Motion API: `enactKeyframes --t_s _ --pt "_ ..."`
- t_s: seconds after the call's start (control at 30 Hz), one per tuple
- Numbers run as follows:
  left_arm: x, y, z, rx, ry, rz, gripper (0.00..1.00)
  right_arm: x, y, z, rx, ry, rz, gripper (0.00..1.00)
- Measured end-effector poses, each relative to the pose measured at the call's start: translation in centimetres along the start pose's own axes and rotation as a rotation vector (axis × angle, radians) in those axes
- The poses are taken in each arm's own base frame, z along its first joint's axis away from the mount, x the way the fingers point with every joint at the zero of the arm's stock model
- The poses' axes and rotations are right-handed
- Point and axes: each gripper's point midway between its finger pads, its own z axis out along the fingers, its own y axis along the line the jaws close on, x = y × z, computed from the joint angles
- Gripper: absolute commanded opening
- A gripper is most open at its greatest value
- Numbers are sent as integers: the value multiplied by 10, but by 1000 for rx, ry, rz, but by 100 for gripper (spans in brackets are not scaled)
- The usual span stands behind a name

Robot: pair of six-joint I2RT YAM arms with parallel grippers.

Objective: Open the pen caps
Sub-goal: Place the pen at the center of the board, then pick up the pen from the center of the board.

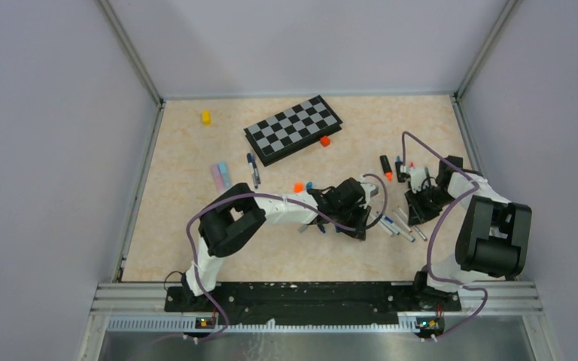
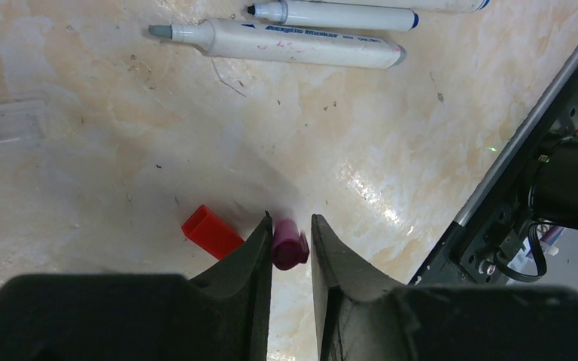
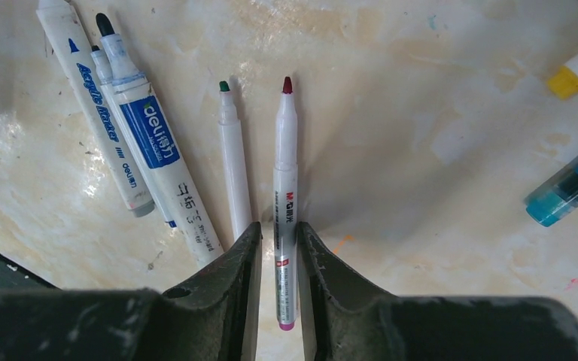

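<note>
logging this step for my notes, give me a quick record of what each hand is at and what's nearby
left hand: jaws narrowly either side of a magenta cap; grip unclear
right hand: jaws slightly apart around an uncapped red-tipped pen lying on the table
beside left hand: red cap on the table
far side: chessboard

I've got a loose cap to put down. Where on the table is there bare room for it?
Biggest bare patch: near left, between the left wall and the left arm. Another: far right corner, past the chessboard. Crowded: centre right, where the pens lie.
</note>
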Motion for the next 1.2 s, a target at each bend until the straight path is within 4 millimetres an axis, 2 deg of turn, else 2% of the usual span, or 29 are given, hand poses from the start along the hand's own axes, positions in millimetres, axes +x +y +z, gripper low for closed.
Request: enactKeyframes --t_s 0.57,0.7,0.87,0.97,1.07,1.2 --pt "-2 3 3 -19 4 -4 33 -1 0 -1 -5 1 -2 31" --pt "-5 3 -3 -29 -20 9 33 -1 0 -1 -5 1 -2 34" --pt "-14 0 -35 -48 -105 65 34 -2 0 -2 -2 -2 -3 37" --pt "-26 -1 -64 -77 -194 110 41 -4 -1 -4 6 -11 -8 37" --pt "-45 1 -95 -132 -315 149 53 -7 -1 -8 21 -27 -16 38" --pt "-55 18 -133 -246 -439 190 78 -11 -2 -13 38 -50 -28 38"
